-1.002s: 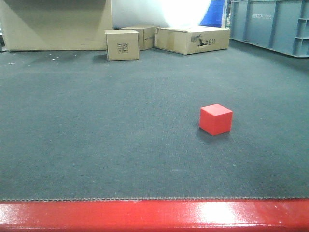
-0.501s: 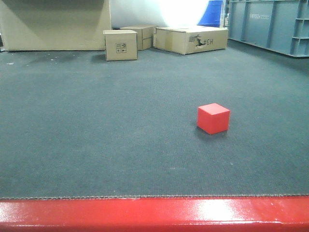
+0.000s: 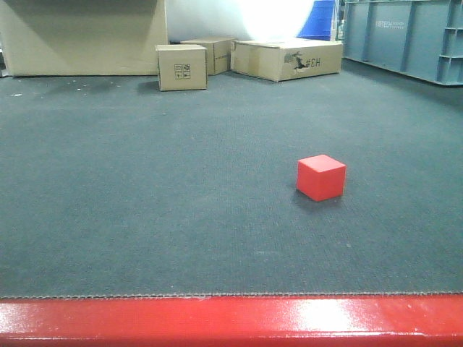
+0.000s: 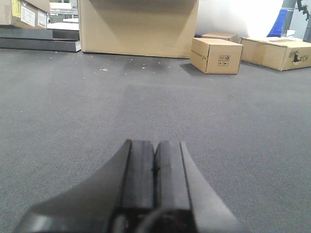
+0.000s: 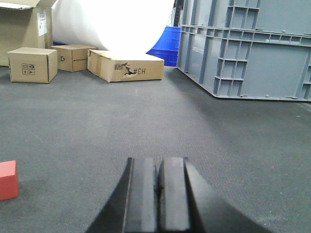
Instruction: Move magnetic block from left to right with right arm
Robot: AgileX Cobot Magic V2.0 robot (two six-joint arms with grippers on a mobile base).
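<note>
The small bright-red matte cube (image 3: 321, 178) sits alone on the dark grey carpet (image 3: 145, 202), well in front of the brown cardboard boxes (image 3: 181, 66), and shows at the left edge of the right wrist view (image 5: 8, 180). Any approach by the black right gripper (image 5: 158, 194), jaws pressed together and well above the carpet to the cube's right, would likely shove the cube unless the jaws spread first. The black left gripper (image 4: 154, 179) also sits pressed together, level and pointing toward the boxes.
</note>
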